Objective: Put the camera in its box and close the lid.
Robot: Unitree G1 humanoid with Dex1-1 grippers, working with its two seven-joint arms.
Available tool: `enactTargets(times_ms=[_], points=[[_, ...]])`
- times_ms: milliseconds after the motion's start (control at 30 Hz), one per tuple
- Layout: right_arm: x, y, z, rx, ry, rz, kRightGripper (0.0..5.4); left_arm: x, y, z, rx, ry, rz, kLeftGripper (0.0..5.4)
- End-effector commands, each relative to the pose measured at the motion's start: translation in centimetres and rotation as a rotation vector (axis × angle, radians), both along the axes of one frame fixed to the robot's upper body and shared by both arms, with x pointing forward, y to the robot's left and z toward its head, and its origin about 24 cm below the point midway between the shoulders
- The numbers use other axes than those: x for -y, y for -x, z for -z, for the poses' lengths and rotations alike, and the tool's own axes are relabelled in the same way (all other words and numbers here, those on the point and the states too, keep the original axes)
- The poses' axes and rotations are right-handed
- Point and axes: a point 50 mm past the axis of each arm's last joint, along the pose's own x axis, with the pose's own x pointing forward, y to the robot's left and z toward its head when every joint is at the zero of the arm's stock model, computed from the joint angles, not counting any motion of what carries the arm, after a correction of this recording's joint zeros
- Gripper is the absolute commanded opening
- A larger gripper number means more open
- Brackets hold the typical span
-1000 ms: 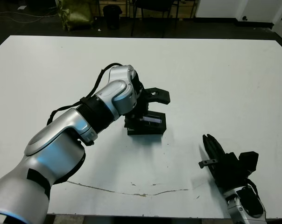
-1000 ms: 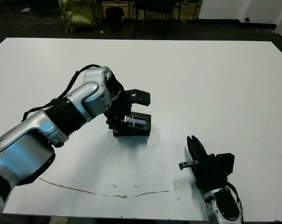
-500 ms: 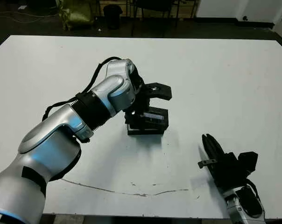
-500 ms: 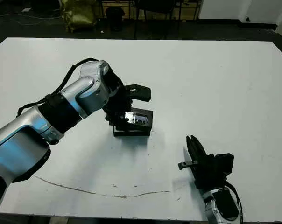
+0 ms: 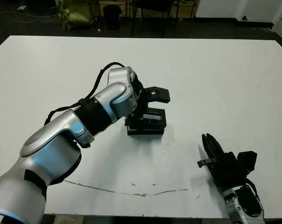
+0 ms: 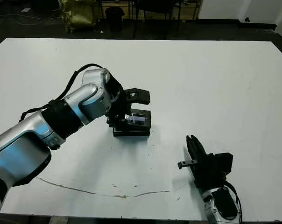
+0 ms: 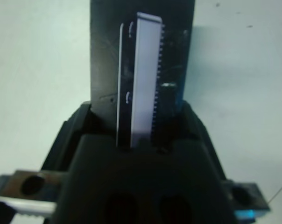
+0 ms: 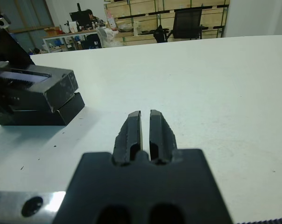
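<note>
My left gripper (image 5: 148,111) is shut on the lid (image 5: 153,117), a flat black cover with a pale purplish window strip. The lid lies on top of the box (image 5: 144,129), a small black tray in the middle of the table. From the right wrist the lid (image 8: 32,86) sits slightly askew on the box (image 8: 40,115). Seen from the left wrist, the lid (image 7: 140,79) shows its broad face between the fingers (image 7: 80,128). The camera is hidden. My right gripper (image 5: 209,143) is shut and empty, near the front right, apart from the box.
The white table (image 5: 225,79) has a thin dark scratch line (image 5: 131,191) near its front edge. Chairs and a green bag (image 5: 75,11) stand on the dark floor beyond the far edge.
Half a second ago my left gripper held the lid at about the same height, on the box. The right arm has not moved.
</note>
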Motion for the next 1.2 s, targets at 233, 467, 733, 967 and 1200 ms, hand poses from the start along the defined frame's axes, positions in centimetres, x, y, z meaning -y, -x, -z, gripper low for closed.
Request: enactTargets(times_ms=[233, 467, 733, 967, 1200], points=[[0.3, 0.4, 1.3, -0.059, -0.012, -0.001, 0.0, 0.0, 0.7, 0.6, -0.065, -0.011, -0.008, 2.53], [0.1, 0.6, 1.1, -0.07, 0.015, 0.012, 0.0, -0.2, 0.5, 1.0, -0.007, -0.018, -0.022, 2.53], [0.2, 0.6, 1.1, -0.074, 0.016, 0.0, 0.0, -0.4, 0.1, 1.2, 0.045, -0.005, -0.017, 2.53], [0.3, 0.5, 1.5, -0.072, -0.002, -0.001, 0.0, -0.3, 0.1, 1.4, 0.083, -0.012, -0.006, 2.53], [0.2, 0.7, 1.3, -0.081, -0.008, 0.001, 0.0, -0.4, 0.1, 1.6, 0.048, -0.001, -0.025, 2.53]])
